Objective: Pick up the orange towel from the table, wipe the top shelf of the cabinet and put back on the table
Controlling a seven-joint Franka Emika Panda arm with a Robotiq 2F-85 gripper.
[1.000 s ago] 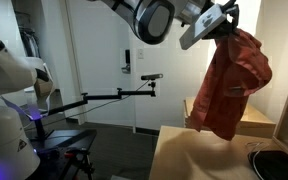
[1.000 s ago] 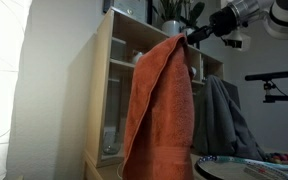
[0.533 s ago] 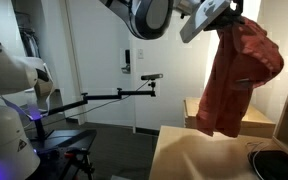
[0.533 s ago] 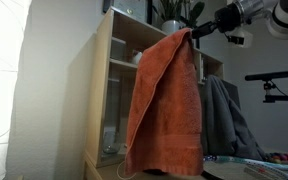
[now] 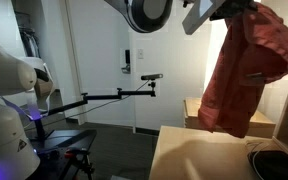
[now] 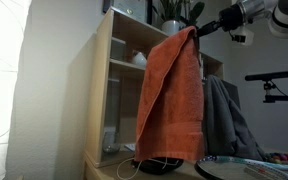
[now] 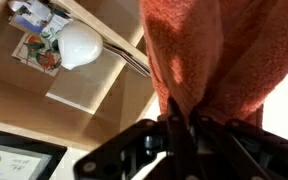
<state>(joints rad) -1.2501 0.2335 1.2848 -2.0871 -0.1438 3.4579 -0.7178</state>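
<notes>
My gripper (image 5: pixel 231 12) is shut on the top of the orange towel (image 5: pixel 246 75), which hangs free well above the wooden table (image 5: pixel 189 155). In an exterior view the towel (image 6: pixel 172 100) hangs in front of the wooden cabinet (image 6: pixel 119 90), its top near the cabinet's top shelf, with the gripper (image 6: pixel 198 32) at its upper right. In the wrist view the towel (image 7: pixel 229 55) bunches between my fingers (image 7: pixel 181 125), and cabinet shelves (image 7: pixel 79 80) lie beyond.
A plant (image 6: pixel 174 12) stands on top of the cabinet. A white bowl (image 7: pixel 79 45) sits on a shelf. A dark round object (image 5: pixel 282 163) lies on the table. A grey cloth (image 6: pixel 224 120) hangs to the right of the cabinet.
My gripper has lifted the towel higher; its lower edge has risen further off the table, and it has swung slightly toward the cabinet.
</notes>
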